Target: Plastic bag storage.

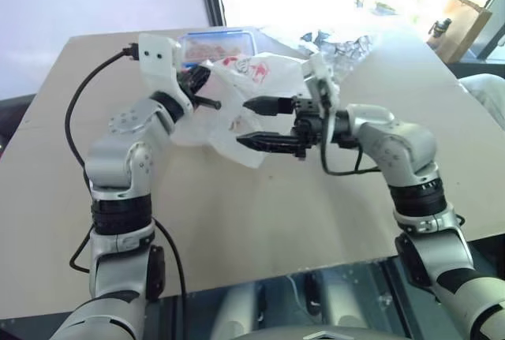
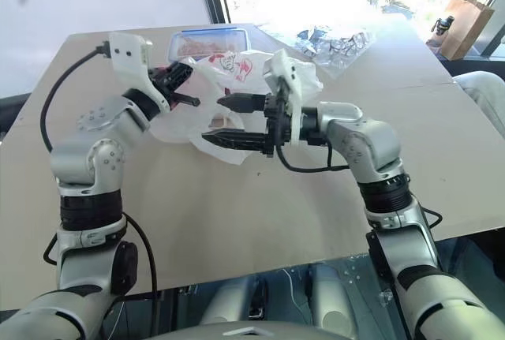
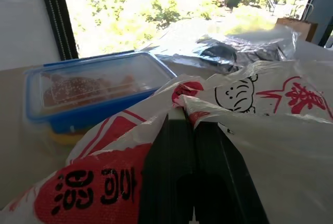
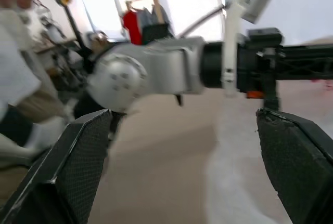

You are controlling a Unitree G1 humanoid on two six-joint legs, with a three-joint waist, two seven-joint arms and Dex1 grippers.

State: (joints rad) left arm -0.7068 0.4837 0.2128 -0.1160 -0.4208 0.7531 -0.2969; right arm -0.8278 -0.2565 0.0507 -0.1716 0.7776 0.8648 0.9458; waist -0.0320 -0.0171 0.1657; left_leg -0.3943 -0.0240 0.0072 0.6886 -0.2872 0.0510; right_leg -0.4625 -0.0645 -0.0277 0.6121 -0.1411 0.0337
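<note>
The plastic bag (image 1: 237, 99) is up off the table (image 1: 237, 222), a loose, crinkly white sheet with red print, hanging between the two arms toward the far side of the board. It's nowhere near compact: it billows wide, one lobe drooping down toward the tabletop, so I'd say the storing has barely got going. No fold, no roll, no bundle that I can make out, and nothing obvious here to stow it in. Most of the job looks to be ahead.

The left gripper (image 1: 207, 97) has it. From the left wrist view the two black fingers (image 3: 177, 172) are pressed flat together with the bag's film bunched around their tips, red panel on one side, a little cartoon face on the other. That arm is raised, elbow bent, forearm reaching forward and slightly up, carrying the bag's weight.

The right gripper (image 1: 260, 123) is spread wide, empty, one finger above the other, pointing across toward the left arm. It sits right at the hanging edge of the bag; whether the lower finger brushes the plastic I can't tell. The wrist is cocked sharply, forearm crossing in front of the body.

Beyond the bag sits a blue-lidded food box (image 3: 88, 86), and farther back a crumpled clear wrapper (image 3: 239, 52), both resting on the table.
</note>
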